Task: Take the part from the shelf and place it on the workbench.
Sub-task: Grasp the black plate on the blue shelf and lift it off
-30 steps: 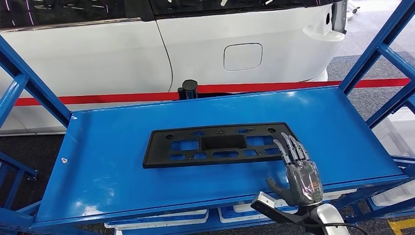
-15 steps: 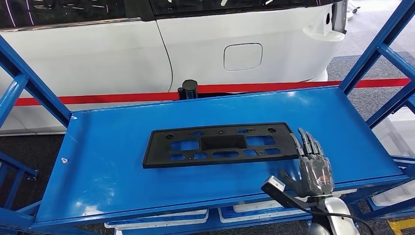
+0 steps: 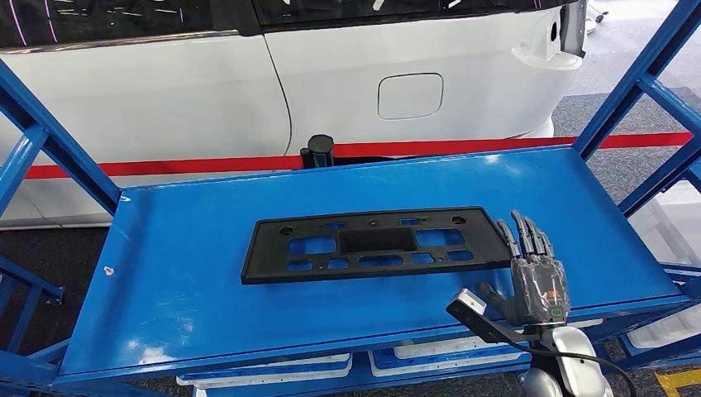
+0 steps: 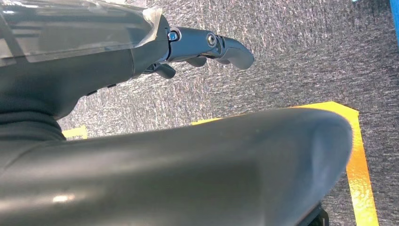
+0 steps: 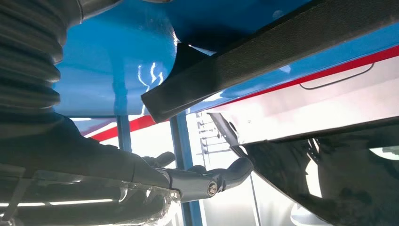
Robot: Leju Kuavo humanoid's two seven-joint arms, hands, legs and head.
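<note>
The flat black plastic plate with rectangular cut-outs (image 3: 374,245) lies face-up near the middle of the blue metal shelf (image 3: 207,322), its long side running across the robot's view and its right end just beside the right hand (image 3: 533,277). It looks thin, light and fairly stiff — a moulded panel that may flex a little along its length if lifted from one end. Its textured face should not be slippery, but lying flat it offers little to pinch; the best hold is probably the short right edge or the near long edge, with fingers (image 3: 521,234) slid under the rim, which the right wrist view shows standing slightly proud of the shelf. The right hand holds nothing, its fingers straight and apart, pointing away from the robot beside the plate's right end. The left hand (image 4: 207,44) hangs over grey carpet, empty, fingers loosely extended. Compared with a second ago, the right hand has shifted rightward — from overlapping the plate's corner to just off its end.
</note>
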